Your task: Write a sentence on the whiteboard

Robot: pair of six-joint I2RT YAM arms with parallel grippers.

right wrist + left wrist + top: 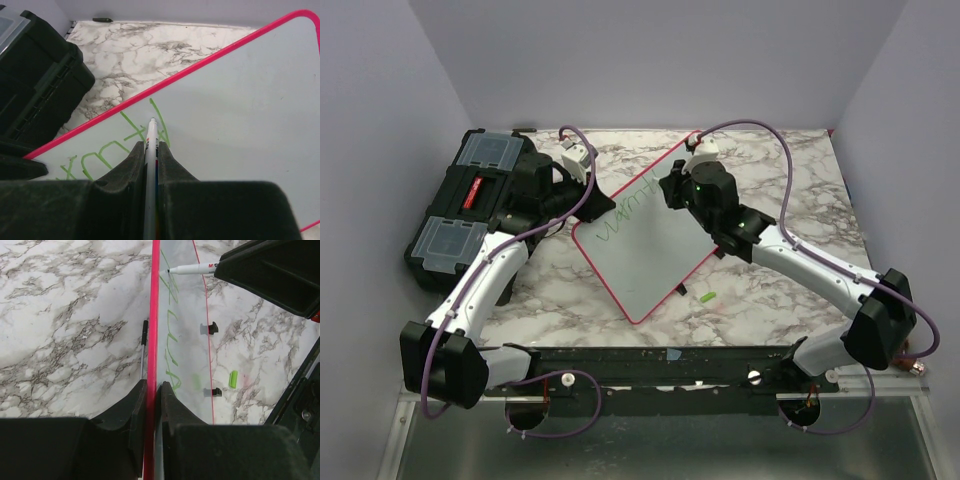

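Observation:
The whiteboard, white with a red-pink rim, lies slanted on the marble table. My left gripper is shut on its left rim; in the left wrist view the fingers clamp the rim at the gripper. My right gripper is shut on a white marker, whose tip touches the board at the end of the green lettering. One line of the sentence shows near the top edge, reading roughly "warmth". The marker and letters also show in the left wrist view.
The black toolbox stands at the left, close to the left arm, and shows in the right wrist view. A green marker cap lies on the table right of the board's lower corner. Small black clips lie beside the board's near, lower-right rim.

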